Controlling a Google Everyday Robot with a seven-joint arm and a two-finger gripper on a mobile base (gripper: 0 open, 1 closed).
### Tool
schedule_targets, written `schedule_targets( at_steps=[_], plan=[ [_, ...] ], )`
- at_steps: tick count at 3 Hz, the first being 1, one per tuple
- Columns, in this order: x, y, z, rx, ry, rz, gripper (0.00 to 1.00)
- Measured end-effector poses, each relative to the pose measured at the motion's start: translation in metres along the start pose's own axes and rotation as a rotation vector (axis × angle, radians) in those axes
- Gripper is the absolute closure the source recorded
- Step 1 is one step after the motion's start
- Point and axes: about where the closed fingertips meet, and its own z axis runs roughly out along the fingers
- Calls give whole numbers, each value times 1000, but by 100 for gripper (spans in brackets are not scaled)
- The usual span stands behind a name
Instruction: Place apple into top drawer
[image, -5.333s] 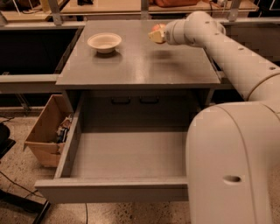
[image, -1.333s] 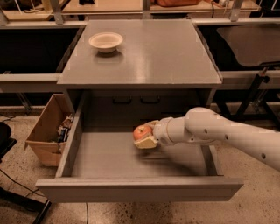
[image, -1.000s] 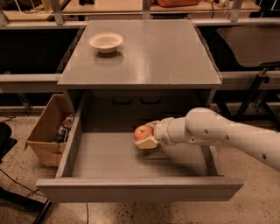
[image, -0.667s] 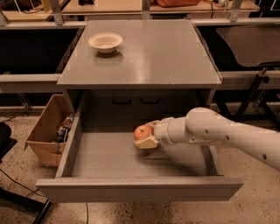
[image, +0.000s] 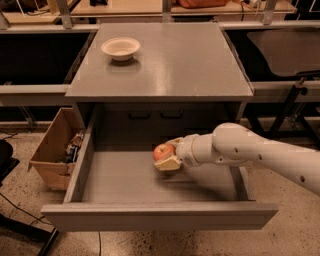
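Grey cabinet (image: 175, 60), speckled floor (image: 150, 244), cardboard box (image: 50, 155) at left (open top), wooden benches (image: 130, 7) behind.

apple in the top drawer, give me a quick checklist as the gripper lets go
1. Top drawer open: ok, pulled out from the cabinet.
2. Apple within the drawer walls: ok, right of middle.
3. Gripper open around the apple: ok, it is inside the drawer.
4. Apple resting on the drawer floor: cannot tell; it may hang just above.
5. Bowl out of the way: ok, on the cabinet top, back left.
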Motion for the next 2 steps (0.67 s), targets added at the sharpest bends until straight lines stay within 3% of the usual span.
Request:
schedule_targets(
  at_steps=[2],
  plan=[
    [-1,2,1,-11,-9,-6,0]
  ],
)
